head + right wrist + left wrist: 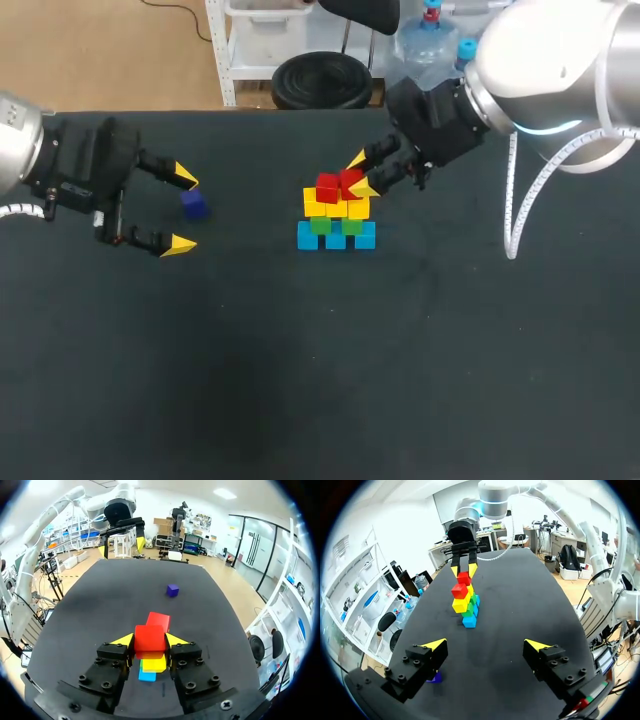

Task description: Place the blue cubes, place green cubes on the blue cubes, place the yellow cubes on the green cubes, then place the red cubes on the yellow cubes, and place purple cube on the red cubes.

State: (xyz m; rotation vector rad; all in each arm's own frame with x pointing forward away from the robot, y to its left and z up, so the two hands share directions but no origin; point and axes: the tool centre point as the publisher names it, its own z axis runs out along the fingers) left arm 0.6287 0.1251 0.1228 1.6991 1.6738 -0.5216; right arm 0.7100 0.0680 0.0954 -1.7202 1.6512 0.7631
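Right gripper (150, 639): closed on a red cube (149, 637), one yellow-tipped finger pressed to each side of it.
Held red cube: at the top of the stack, just beside a second red cube (326, 187); whether it rests on the layer below cannot be told.
Second red cube: sits on the yellow row, on the side towards the left arm.
Yellow cubes (335, 208): one row directly under the red ones, lying on the green cubes.
Green cubes (320, 225): a row between the yellow and blue layers.
Blue cubes (335, 237): the bottom row, side by side on the table (300, 380).
Stack position: mid-table, towards the far edge in the head view.
Left gripper (185, 211): fingers spread wide, nothing held, well apart from the stack.
Purple cube (194, 205): alone on the table, near the tip of one left finger and not touched by it; in the left wrist view it lies low beside that finger (420, 662).
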